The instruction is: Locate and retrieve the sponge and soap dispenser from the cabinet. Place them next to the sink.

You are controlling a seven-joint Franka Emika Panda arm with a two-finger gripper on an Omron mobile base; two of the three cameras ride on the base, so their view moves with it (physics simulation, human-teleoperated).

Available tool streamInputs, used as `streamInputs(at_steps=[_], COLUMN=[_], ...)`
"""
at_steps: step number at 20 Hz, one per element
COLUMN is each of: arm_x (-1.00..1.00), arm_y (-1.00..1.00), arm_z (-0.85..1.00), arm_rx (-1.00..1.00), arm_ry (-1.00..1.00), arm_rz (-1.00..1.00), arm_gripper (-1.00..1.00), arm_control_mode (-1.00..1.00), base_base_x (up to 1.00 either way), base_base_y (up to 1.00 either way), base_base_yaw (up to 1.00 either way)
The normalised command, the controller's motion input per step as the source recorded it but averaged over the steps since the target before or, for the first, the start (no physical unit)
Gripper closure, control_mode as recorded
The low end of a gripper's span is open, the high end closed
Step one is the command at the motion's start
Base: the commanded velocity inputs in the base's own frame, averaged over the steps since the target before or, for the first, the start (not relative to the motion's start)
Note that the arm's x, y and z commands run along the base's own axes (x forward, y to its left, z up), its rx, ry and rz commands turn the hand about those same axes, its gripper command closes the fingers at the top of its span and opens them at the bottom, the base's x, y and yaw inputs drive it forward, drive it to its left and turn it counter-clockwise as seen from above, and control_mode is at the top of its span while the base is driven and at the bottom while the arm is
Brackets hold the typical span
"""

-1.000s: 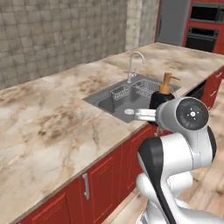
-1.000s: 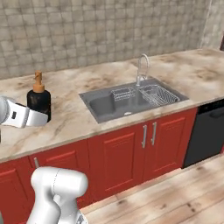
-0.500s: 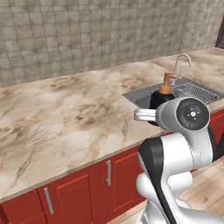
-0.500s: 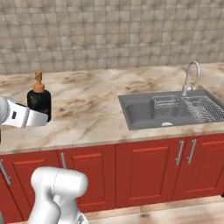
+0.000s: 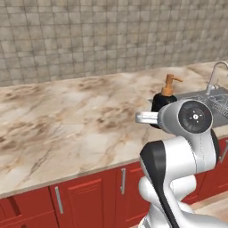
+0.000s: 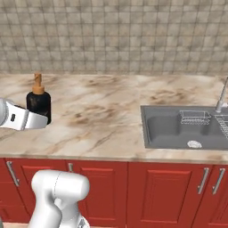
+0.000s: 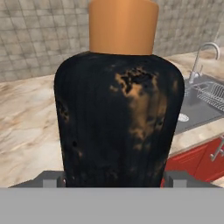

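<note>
Base drove left; sink (image 6: 187, 129) shifted right. Pincer (image 7: 113, 181) clamped on soap dispenser (image 7: 118, 105), upright.

Matt black soap dispenser (image 7: 118, 118), polished marble counter (image 5: 67, 120), steel sink (image 6: 182, 127)

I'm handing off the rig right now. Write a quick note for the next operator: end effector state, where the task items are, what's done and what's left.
End effector: shut on the soap dispenser, held upright over the counter.
Sink: to the dispenser's right in the right base view, with some bare counter between.
Done: dispenser is out of the cabinet.
Left: set the dispenser beside the sink, then fetch the sponge and place it there too.
</note>
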Motion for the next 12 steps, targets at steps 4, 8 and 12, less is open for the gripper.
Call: streamInputs(at_steps=[4,8,12], arm_x=[0.0,0.0,0.0], arm_y=[0.0,0.0,0.0], arm_z=[0.0,0.0,0.0], arm_rx=[0.0,0.0,0.0], arm_ry=[0.0,0.0,0.0], arm_rz=[0.0,0.0,0.0], arm_gripper=[1.0,1.0,1.0], arm_control_mode=[1.0,1.0,1.0], base_base_x=[0.24,0.33,0.45], base_base_y=[-0.52,-0.52,-0.55], base_base_yaw=[0.25,0.23,0.22])
